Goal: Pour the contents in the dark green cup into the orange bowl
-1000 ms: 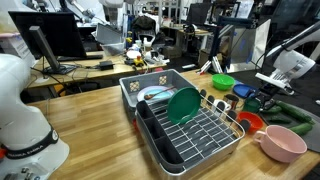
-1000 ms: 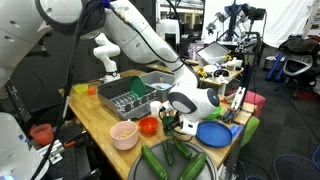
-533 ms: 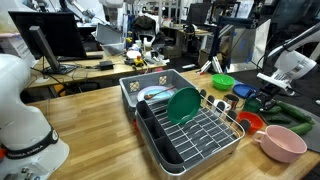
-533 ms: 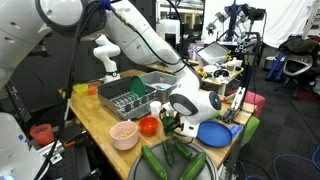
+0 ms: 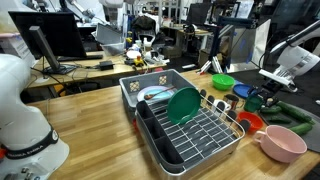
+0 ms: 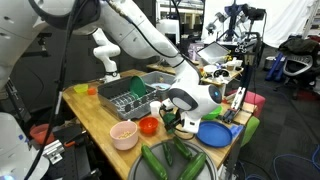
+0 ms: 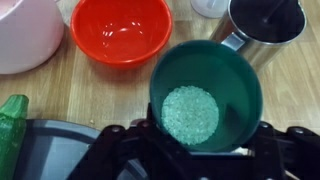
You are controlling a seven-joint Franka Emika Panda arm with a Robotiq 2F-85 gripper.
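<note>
We see our gripper clenched on the small dark green plastic cup, upright, mouth skyward. Bare wood separates its rim from the shallow orange-red plastic bowl, upper-left.

Between jaws, dark green cup: smooth plastic, slight sheen; pale grainy contents inside. Beyond jaws, orange bowl: glossy plastic. Beside it, steel cup: shiny metal. Under all, table: matt wood grain. Matt black gripper.

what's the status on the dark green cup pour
Gripper shut on dark green cup. Cup upright, pale granules inside, not yet poured. Orange bowl close by, empty. Steel cup alongside, not between them.
</note>
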